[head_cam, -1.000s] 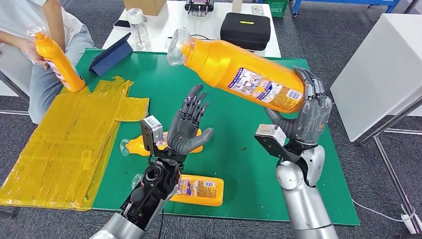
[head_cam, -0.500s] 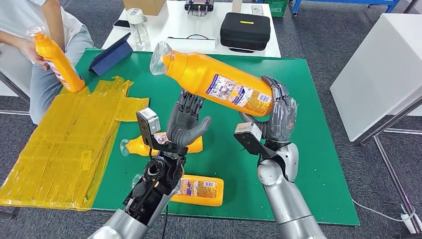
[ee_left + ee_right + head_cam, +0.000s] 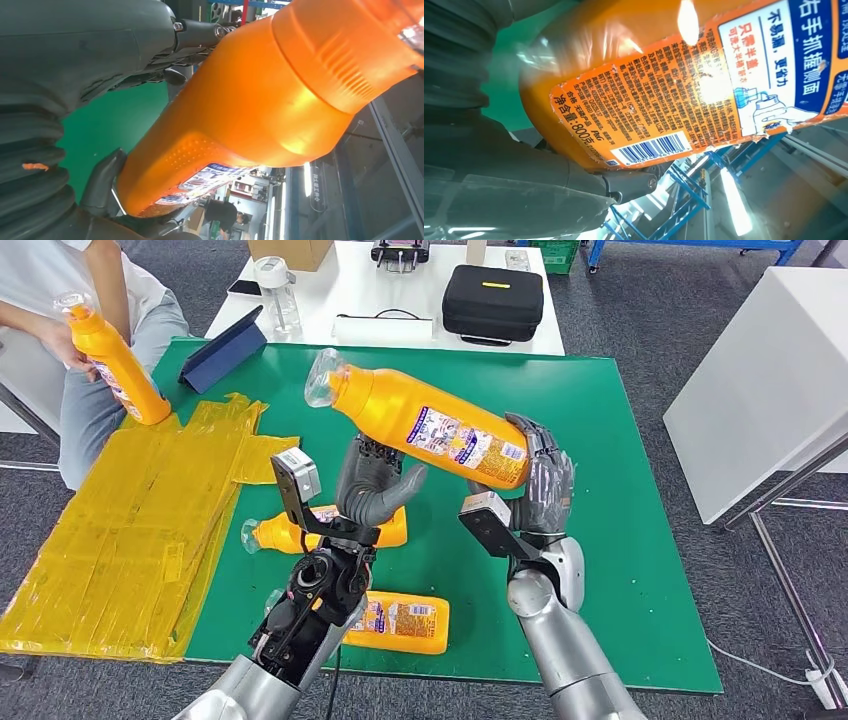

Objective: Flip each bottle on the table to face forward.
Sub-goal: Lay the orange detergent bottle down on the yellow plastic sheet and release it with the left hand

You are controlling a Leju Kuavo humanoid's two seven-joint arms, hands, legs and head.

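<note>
The right hand (image 3: 545,490) grips the base of a large orange plastic bottle with a clear cap (image 3: 420,427), holding it tilted above the middle of the green table (image 3: 600,420). The left hand (image 3: 372,490) reaches up beneath the bottle's body, fingers spread against it. Two more orange bottles (image 3: 300,532) (image 3: 400,622) lie flat near the table's front edge.

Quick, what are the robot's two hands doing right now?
Left hand: open under the raised bottle, holding nothing.
Right hand: holds that bottle's bottom end.
</note>
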